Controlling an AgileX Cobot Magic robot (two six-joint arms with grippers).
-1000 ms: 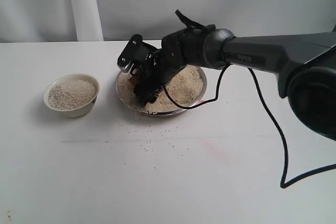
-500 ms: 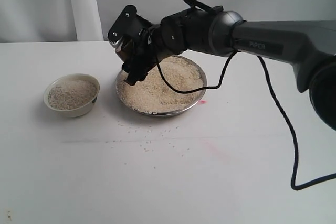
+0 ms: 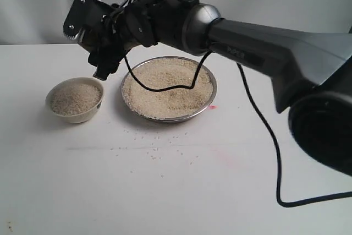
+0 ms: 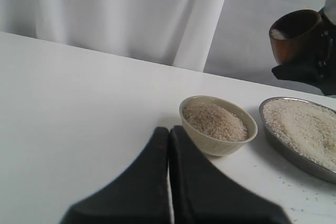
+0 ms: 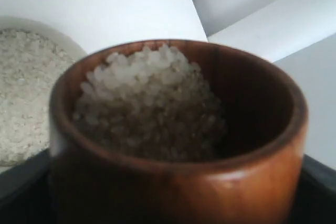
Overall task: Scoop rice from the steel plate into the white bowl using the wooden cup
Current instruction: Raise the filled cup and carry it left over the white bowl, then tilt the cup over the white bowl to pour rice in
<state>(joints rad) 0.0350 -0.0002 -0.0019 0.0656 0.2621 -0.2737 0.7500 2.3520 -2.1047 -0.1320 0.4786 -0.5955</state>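
Wooden cup (image 5: 178, 145): pinched in the right claw (image 3: 91, 41), mouth up, roughly upright, heaped with rice (image 5: 147, 98). Position: raised off the worktop (image 3: 231, 191), above the gap between white bowl (image 3: 74, 116) and steel plate (image 3: 213, 89). The bowl lies below and slightly left in the exterior view, so the pour likely calls for a short carry leftward, then tipping the cup's axis toward the bowl. White bowl: nearly full of rice. Steel plate: broad rice bed. Loose grains (image 3: 159, 148): scattered on the worktop before the plate. Left claw (image 4: 169, 135): pressed together, empty, raised, farther from the cup.
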